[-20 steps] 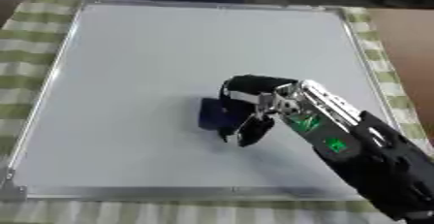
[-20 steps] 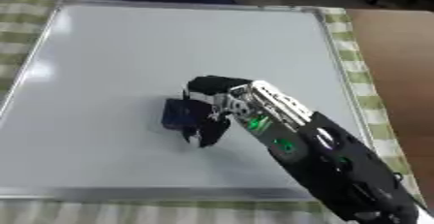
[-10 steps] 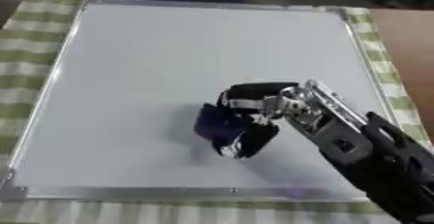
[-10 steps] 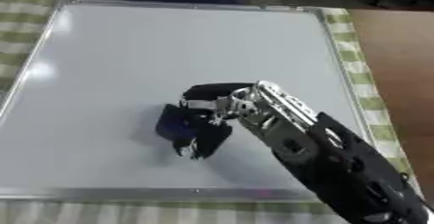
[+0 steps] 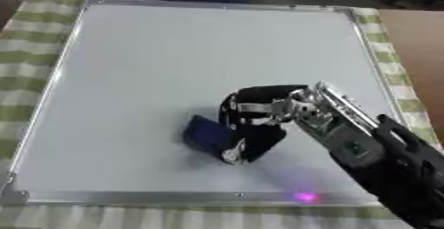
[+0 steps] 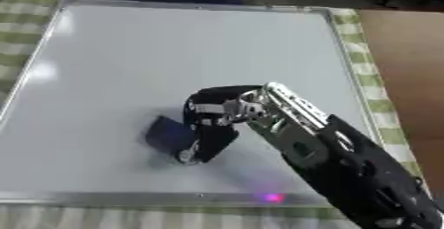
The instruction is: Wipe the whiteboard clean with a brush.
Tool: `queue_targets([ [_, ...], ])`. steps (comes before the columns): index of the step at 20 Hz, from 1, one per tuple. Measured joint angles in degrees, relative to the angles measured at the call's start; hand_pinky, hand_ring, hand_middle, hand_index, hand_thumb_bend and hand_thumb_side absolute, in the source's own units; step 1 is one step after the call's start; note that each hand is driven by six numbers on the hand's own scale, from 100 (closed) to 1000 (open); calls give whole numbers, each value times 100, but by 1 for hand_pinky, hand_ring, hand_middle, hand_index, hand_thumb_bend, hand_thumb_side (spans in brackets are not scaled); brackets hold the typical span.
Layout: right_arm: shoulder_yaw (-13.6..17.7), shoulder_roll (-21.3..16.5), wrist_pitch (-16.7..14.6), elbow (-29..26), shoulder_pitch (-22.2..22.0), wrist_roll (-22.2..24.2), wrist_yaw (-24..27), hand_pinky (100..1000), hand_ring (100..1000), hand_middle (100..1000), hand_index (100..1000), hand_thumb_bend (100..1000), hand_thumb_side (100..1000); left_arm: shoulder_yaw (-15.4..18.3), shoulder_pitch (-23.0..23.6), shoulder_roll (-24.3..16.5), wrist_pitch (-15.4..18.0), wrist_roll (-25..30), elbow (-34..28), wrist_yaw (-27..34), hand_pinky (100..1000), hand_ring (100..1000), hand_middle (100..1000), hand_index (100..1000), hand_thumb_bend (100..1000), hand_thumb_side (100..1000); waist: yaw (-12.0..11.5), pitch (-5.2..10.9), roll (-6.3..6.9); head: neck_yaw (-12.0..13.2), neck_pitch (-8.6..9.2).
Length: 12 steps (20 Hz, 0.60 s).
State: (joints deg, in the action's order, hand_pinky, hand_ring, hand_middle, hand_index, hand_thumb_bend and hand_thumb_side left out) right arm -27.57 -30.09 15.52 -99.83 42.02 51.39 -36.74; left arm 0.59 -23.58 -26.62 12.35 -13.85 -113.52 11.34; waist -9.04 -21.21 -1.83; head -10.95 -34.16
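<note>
A large whiteboard [image 5: 173, 59] with a silver frame lies flat on a green checked cloth, its surface showing no marks. My right hand [image 5: 256, 119] reaches in from the lower right and is shut on a dark blue brush [image 5: 206, 136], pressing it onto the board's lower middle. The fingers curl over the brush's right side, so only its left part shows. My left hand appears in neither view.
Green-and-white checked cloth [image 5: 26, 49] borders the board on the left, right and front. Bare brown tabletop [image 5: 416, 44] lies to the right. A purple light spot [image 5: 305, 197] glows on the board's lower frame. Dark objects sit beyond the far edge.
My right hand has slid the brush toward the board's lower edge and slightly left, from the middle area toward the front frame.
</note>
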Motion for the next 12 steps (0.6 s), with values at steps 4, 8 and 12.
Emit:
queue_targets([
  [4, 0, -7, -93, 6, 1, 5, -28, 687, 820, 776, 100, 316, 527, 0, -2, 0, 0, 0, 0, 0, 674, 854, 800, 845, 245, 1000, -12, 0, 0, -3, 2],
  [8, 2, -7, -142, 19, 12, 10, -69, 692, 824, 777, 100, 298, 524, 0, -4, 0, 1, 1, 0, 0, 674, 854, 800, 846, 244, 1000, -19, 0, 0, -5, 4],
  [12, 72, -8, -135, -5, 14, -102, -187, 693, 821, 777, 100, 253, 525, 0, -5, 0, 0, 1, 0, 0, 674, 854, 800, 846, 244, 1000, -17, -2, 0, -3, 10],
])
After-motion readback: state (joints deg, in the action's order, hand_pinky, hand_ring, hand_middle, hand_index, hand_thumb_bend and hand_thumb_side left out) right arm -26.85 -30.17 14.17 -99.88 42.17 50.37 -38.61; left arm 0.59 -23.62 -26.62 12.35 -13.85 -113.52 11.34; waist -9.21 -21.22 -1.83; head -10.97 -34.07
